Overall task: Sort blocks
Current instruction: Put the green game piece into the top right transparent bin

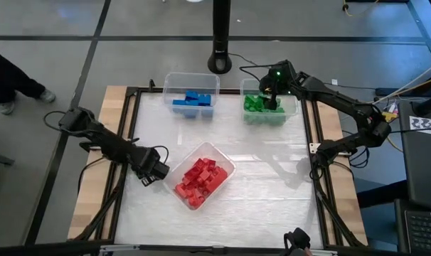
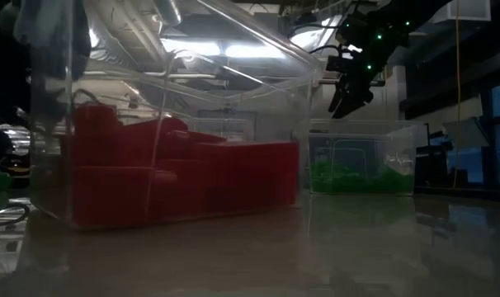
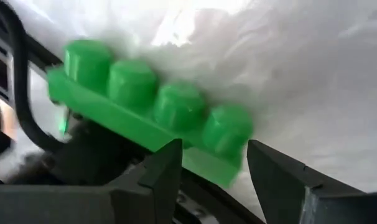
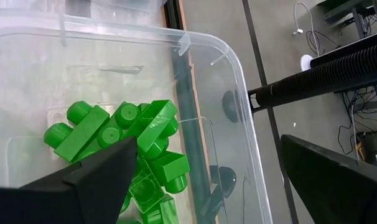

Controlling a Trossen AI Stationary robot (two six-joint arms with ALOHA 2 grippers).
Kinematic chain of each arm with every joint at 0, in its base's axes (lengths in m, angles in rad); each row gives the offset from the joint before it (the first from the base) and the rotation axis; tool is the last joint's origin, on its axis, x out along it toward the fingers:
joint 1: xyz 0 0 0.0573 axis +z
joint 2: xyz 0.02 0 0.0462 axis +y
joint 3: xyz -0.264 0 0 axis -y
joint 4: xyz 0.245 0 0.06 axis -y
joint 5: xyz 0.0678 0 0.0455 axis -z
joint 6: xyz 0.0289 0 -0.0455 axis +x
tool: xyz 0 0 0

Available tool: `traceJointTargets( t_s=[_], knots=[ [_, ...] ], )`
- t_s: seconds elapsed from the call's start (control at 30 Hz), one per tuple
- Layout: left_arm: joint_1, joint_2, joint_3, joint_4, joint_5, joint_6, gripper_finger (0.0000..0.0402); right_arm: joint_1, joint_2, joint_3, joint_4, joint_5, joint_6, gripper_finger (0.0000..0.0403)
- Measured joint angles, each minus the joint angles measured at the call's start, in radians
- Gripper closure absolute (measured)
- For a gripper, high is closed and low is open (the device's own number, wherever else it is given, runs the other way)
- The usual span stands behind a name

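Between the parted left gripper (image 3: 210, 171) fingers lay a green four-stud brick (image 3: 145, 112), ungrasped; the right gripper (image 4: 207, 180) hung open-jawed over the green bin (image 4: 238, 81).

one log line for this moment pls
left gripper: beside red bin, green block at open jaws | right gripper: open over green bin | blue bin: partly filled

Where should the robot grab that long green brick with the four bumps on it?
On its two flat long sides, under the studs, pinching across the narrow width. The green brick is one stud wide, so it fits between the fingers. The open left gripper faces its near end, so coming from that end looks best. The right gripper hangs over the bin of green bricks.
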Motion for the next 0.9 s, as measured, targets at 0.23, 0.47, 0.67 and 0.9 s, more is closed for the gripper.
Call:
traceJointTargets(
  t_s=[0.23,0.47,0.67,0.9],
  knots=[
    [0.001,0.078,-0.005,0.009,0.006,0.114,0.0231,0.000,0.000,0.000,-0.008,0.000,0.000,0.0013],
    [0.000,0.063,-0.010,0.235,0.035,0.179,0.0231,0.000,0.000,0.000,-0.007,0.000,0.000,0.0013],
    [0.020,0.060,0.000,0.313,0.041,0.191,0.0231,0.000,0.000,0.000,-0.005,0.000,0.000,0.0013],
    [0.020,-0.007,0.078,0.146,0.009,0.054,0.0231,0.000,0.000,0.000,0.000,0.000,-0.001,0.0013]
  ],
)
